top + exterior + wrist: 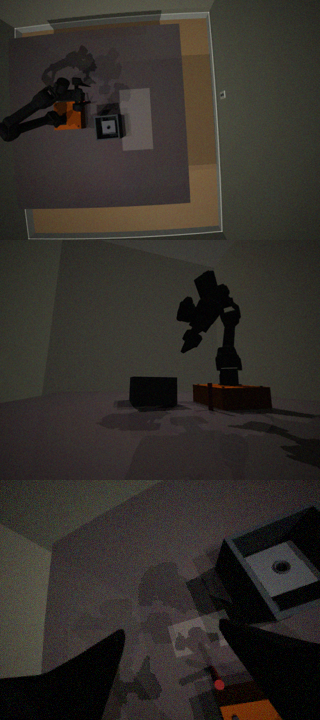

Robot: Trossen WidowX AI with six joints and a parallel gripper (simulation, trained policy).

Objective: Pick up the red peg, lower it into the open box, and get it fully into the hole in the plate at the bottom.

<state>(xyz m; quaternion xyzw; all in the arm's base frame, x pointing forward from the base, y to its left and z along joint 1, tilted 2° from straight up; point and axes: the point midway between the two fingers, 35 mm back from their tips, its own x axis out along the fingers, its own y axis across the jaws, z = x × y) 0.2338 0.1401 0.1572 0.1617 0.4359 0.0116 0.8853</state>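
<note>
The red peg [210,396] [219,684] stands upright on the floor beside the orange base block. In the top view it is not clearly visible near the dark finger. My gripper [90,94] [180,335] [171,628] is open and empty. It hangs high above the floor, tilted downward, and the peg is low between the fingers' outlines in the wrist view, towards the right finger. The dark open box [119,126] [153,391] [240,587] stands apart from the peg. Its bottom holds a pale plate [111,122] [265,575] with an empty round hole [108,127] [281,567].
The orange base block [69,124] [248,397] [250,712] lies close to the peg. A pale rectangle [136,118] lies on the purple-grey floor, past the box. Shadows of the arm fall across the floor. Walls surround the area.
</note>
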